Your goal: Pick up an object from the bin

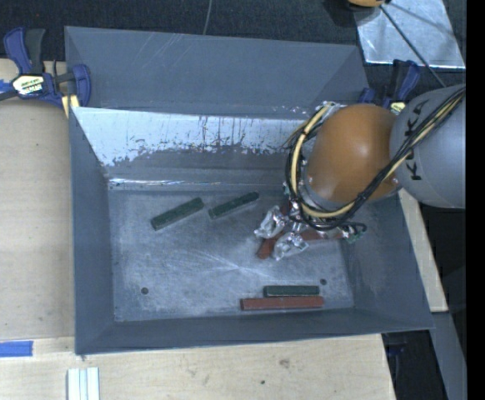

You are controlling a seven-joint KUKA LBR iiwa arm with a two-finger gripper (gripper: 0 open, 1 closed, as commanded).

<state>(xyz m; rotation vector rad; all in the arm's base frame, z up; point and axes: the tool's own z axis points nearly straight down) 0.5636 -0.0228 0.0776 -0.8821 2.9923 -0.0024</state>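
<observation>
**Desk:** Walk me across the bin point(88, 223), left side first.

**Operator:** At left of the floor I see a dark green bar point(176, 213) lying flat and slanted; just to its right lies a second green bar point(232, 205), on much the same slant, the two apart and touching nothing. I judge they lie this way because they are loose stock and each rests on its broad face; that leaves little edge to grab from above.

**Desk:** And the gripper?

**Operator:** The gripper point(281, 237) sits low over the floor right of centre, near the second green bar but clear of it; a small reddish-brown piece point(264, 249) shows at its lower left tip, right against the metal. That piece looks to me like the one being picked; whether it is clasped or merely beside the tool, I cannot tell, nor whether the gripper is wide or narrow; the wrist hides too much.

**Desk:** Anything else nearby?

**Operator:** Below the gripper, near the front wall, a third green bar point(292, 291) lies level just above a long reddish-brown bar point(282, 303); both run parallel to that wall. Furthest right, the arm's orange cover point(351, 152) leans in over the rim, since the arm reaches from that side.
</observation>
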